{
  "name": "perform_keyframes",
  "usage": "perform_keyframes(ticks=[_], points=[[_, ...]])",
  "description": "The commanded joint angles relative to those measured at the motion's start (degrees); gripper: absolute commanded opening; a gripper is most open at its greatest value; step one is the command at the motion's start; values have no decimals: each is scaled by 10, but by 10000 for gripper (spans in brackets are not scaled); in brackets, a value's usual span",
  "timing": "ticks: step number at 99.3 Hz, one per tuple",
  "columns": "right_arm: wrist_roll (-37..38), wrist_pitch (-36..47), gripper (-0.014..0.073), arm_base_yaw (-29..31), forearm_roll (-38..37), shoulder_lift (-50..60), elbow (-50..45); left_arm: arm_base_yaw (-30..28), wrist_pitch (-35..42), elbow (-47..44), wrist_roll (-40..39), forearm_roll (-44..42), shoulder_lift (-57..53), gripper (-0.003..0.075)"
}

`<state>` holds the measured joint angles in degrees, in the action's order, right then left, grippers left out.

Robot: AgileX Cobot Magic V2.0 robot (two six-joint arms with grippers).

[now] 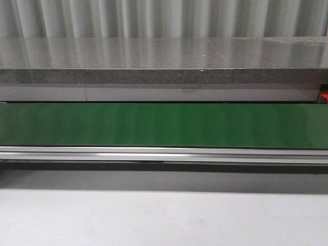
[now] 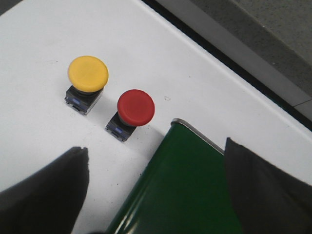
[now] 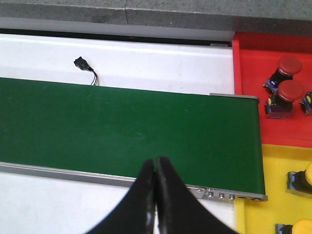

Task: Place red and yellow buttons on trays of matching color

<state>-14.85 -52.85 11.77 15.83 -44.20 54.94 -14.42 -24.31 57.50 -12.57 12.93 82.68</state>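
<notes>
In the left wrist view a yellow button [image 2: 87, 73] and a red button [image 2: 135, 107] stand side by side on the white table, each on a dark base. My left gripper [image 2: 156, 161] hangs open above the end of the green belt [image 2: 185, 185], apart from both buttons, with nothing between its fingers. My right gripper [image 3: 156, 165] is shut on nothing over the belt's near edge. The right wrist view shows a red tray [image 3: 253, 68] with two red buttons [image 3: 287, 92], and a yellow tray [image 3: 273, 170] with two yellow buttons [image 3: 304, 178] at the frame's edge.
A green conveyor belt [image 1: 164, 125] with an aluminium rail [image 1: 164, 152] runs across the front view, a grey stone ledge [image 1: 164, 56] behind it. A small black connector with wires [image 3: 84, 66] lies on the white surface beyond the belt.
</notes>
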Motion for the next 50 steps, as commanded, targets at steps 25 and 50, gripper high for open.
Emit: perform_keyframes(ticks=[25, 50], points=[[-6, 33, -124, 0, 7, 4, 13, -1, 56, 94, -28, 14, 125, 546], [-6, 33, -124, 0, 7, 4, 13, -1, 55, 134, -37, 14, 186, 546]])
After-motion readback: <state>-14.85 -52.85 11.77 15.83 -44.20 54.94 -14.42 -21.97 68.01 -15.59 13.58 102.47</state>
